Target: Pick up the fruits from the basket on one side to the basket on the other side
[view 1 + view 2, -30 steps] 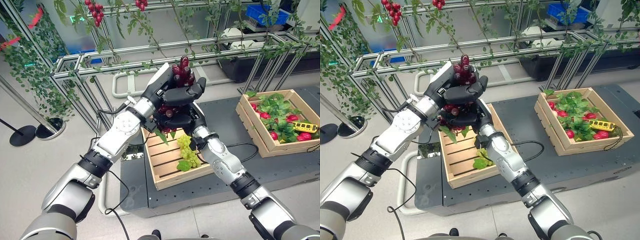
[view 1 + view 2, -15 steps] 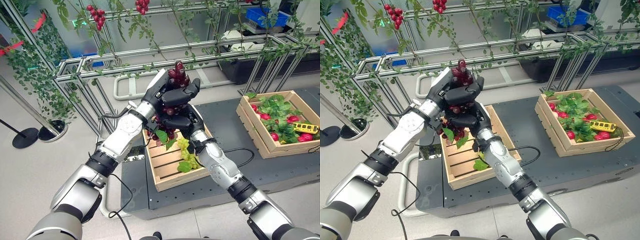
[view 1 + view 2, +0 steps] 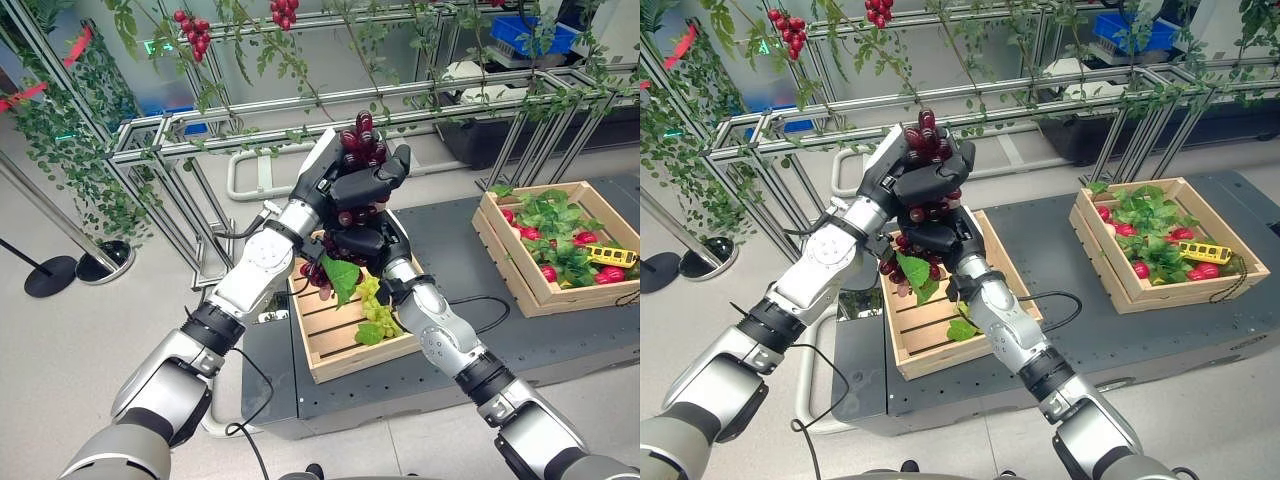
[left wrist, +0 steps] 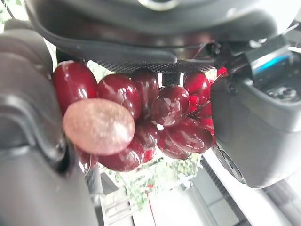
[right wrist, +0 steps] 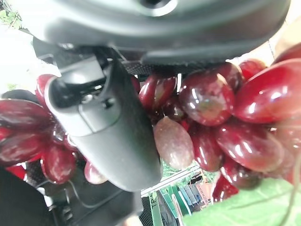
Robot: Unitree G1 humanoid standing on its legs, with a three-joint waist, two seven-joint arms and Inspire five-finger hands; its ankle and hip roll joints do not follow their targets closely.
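Note:
A bunch of dark red grapes with a green leaf is held in the air above the near wooden crate. My left hand comes in from the left, and its fingers are curled round the upper part of the bunch. Directly beneath it, my right hand is curled round the lower part. Up close, the grapes press against my left hand's fingers, and the same grapes fill my right hand. A green grape bunch lies in the near crate.
A second wooden crate at the right holds red fruits, leaves and a yellow item. Both crates stand on a dark platform. Behind is a metal frame with vines and hanging red cherry tomato bunches.
Both hands have risen a little with the red grape bunch, and its green leaf now hangs lower over the crate. The camera shifted slightly a second ago.

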